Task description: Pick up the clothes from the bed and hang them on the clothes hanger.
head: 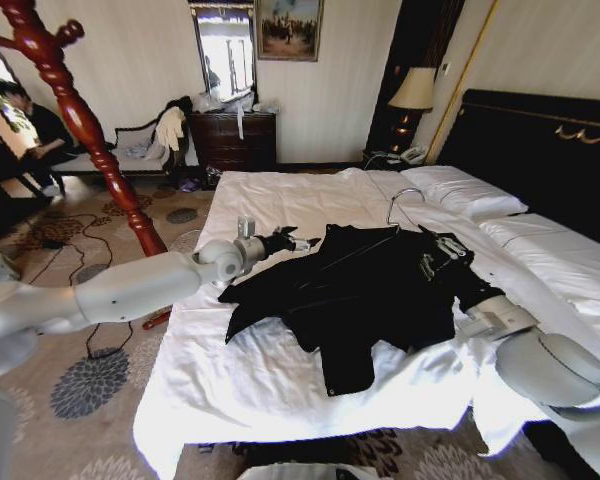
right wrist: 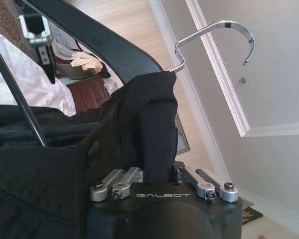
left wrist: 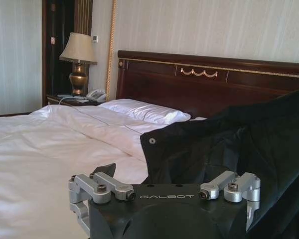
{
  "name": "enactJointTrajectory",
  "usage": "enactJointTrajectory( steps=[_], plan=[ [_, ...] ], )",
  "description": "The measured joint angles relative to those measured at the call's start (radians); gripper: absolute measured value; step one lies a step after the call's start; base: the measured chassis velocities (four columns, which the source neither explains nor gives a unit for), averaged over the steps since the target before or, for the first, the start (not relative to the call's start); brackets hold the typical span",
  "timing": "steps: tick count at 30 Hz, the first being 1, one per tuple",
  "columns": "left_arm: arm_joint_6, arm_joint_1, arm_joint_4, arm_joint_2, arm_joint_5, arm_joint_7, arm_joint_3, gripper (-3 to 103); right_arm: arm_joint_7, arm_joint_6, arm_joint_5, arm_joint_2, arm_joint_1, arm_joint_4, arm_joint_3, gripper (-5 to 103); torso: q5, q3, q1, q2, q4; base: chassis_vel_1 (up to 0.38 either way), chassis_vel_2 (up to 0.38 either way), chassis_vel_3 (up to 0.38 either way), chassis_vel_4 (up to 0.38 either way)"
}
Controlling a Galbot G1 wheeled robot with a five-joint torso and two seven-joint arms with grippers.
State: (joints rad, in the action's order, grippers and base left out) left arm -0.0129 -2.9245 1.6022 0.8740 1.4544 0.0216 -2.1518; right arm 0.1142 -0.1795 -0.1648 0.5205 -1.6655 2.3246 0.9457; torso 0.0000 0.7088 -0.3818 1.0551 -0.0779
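The clothes (head: 360,290), a large black jacket, lie spread across the middle of the bed (head: 270,380). The clothes hanger is only half inside the jacket, and its silver hook (head: 402,198) pokes out toward the pillows. In the right wrist view the hanger's black shoulder (right wrist: 104,47) and hook (right wrist: 214,32) rise above a fold of jacket (right wrist: 149,119). My right gripper (right wrist: 159,172) is shut on that fold, at the jacket's right side (head: 440,250). My left gripper (head: 285,242) stands open at the jacket's left edge (left wrist: 162,172), with the black fabric (left wrist: 229,144) right beside it.
A red-brown wooden coat stand (head: 85,130) rises on the left of the bed. White pillows (head: 465,190) and a black headboard (head: 540,140) are on the far right. A dresser (head: 235,140) and a lamp (head: 412,92) stand along the back wall. Cables lie on the carpet (head: 80,270).
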Motion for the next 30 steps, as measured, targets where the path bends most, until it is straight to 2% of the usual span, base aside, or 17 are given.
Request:
enactJointTrajectory(
  steps=[5,19,30],
  plan=[
    [0.007,-0.009,-0.039,0.031,-0.008,0.006,-0.006,99,0.0,0.0,-0.001,0.004,-0.002,0.0,0.0,23,0.0,0.0,0.0,0.0,0.0001,0.0,0.0,0.0,0.0],
    [0.011,-0.008,-0.214,0.179,0.002,0.042,0.001,99,0.002,0.001,0.003,0.011,-0.011,0.015,0.006,23,0.0001,0.0,0.0,0.0,-0.0001,0.0,0.0,0.0,0.0],
    [0.013,-0.006,-0.298,0.253,0.008,0.062,0.002,98,0.002,0.001,0.008,0.011,-0.007,0.018,0.006,23,0.0001,0.0,0.0,0.0,0.0,0.0,0.0,0.0,0.0]
  ],
)
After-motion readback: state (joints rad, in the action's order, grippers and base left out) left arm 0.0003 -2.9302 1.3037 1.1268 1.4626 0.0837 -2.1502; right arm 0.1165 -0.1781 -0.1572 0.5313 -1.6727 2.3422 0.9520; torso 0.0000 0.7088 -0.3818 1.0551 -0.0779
